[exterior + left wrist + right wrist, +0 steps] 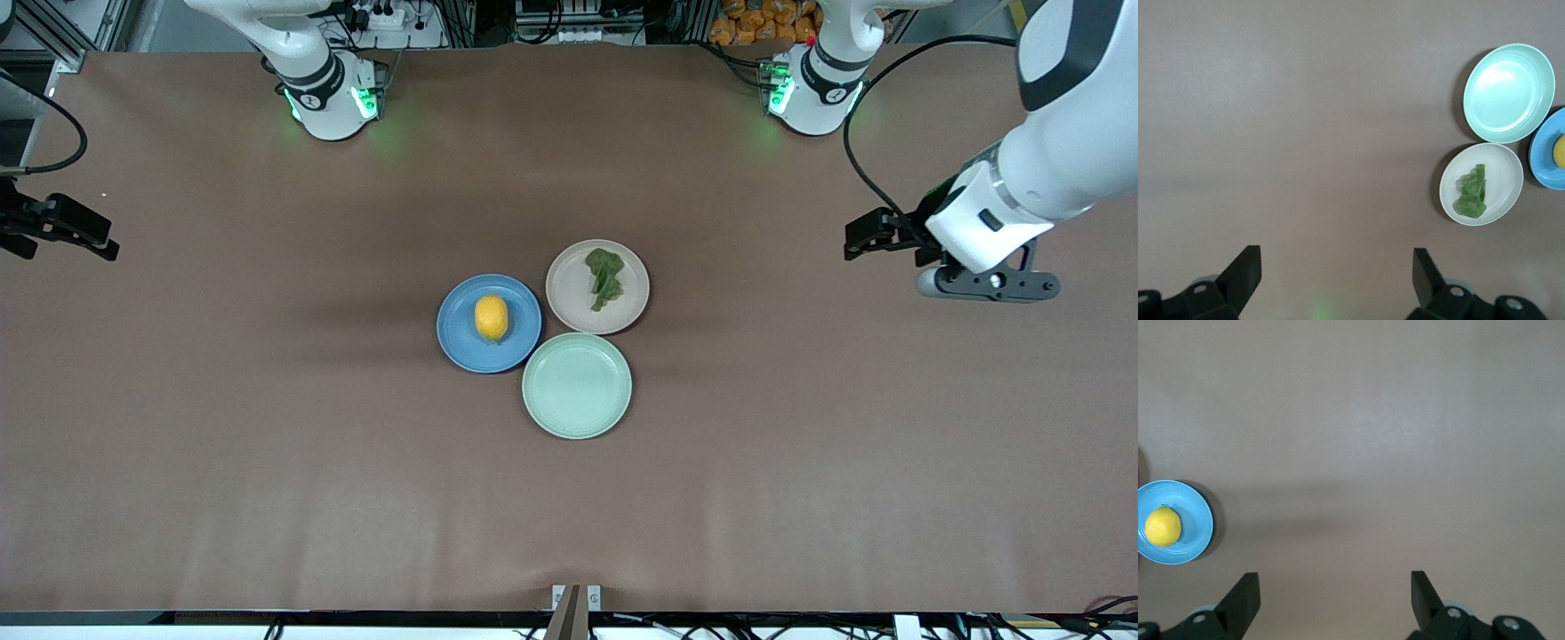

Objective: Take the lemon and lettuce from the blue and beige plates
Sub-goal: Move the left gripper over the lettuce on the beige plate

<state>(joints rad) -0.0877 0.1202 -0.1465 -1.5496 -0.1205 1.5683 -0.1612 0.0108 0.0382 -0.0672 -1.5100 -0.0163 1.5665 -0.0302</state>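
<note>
The yellow-orange lemon lies on the blue plate at the table's middle. The dark green lettuce lies on the beige plate beside it, toward the left arm's end. My left gripper is open and empty over bare table toward the left arm's end. Its wrist view shows the lettuce and the beige plate. My right gripper is open and empty over the right arm's end. Its wrist view shows the lemon on the blue plate.
An empty mint-green plate touches both plates and lies nearer to the front camera; it also shows in the left wrist view. The brown table spreads around the plates. The arm bases stand along the table's edge farthest from the camera.
</note>
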